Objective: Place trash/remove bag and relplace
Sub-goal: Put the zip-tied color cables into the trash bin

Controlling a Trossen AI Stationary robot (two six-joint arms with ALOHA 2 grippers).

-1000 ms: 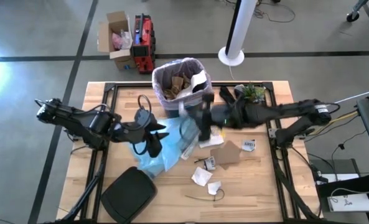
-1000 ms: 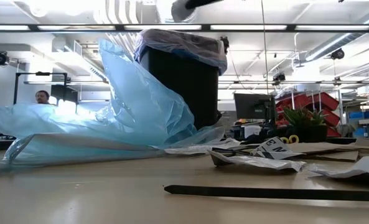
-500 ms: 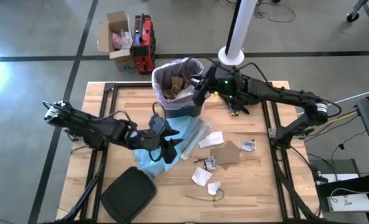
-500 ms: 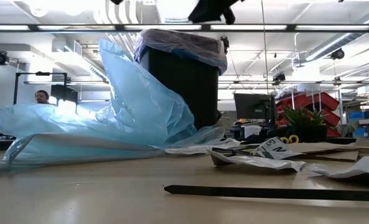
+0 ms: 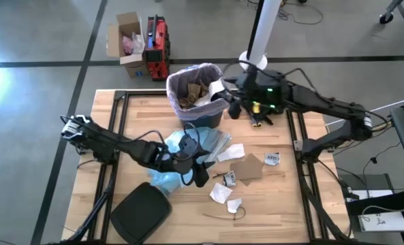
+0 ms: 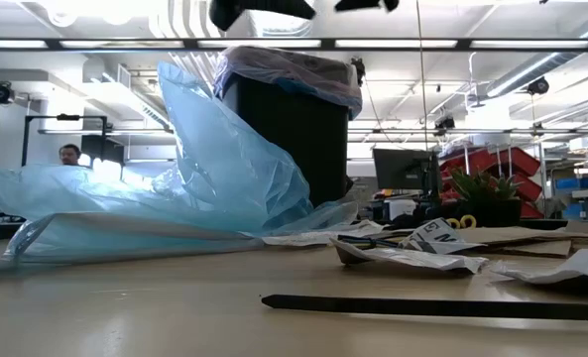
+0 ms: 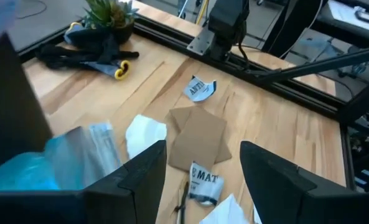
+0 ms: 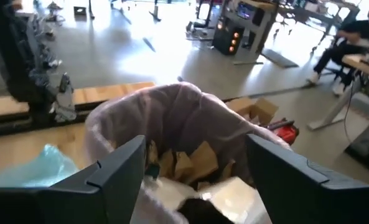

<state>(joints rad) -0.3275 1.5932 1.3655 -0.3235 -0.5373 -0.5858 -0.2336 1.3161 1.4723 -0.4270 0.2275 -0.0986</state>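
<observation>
- The bin is standing at the far edge of the bench; the left part of the bench is holding a black lid.
- The bag is lining the bin, pinkish and thin, with brown and white trash inside. More trash is lying on the bench near the blue bag.
- The right pincer is hanging open over the bin rim, holding nothing.
- The left pincer is standing open above the scraps, empty.

trash in bag — scraps on table
</observation>
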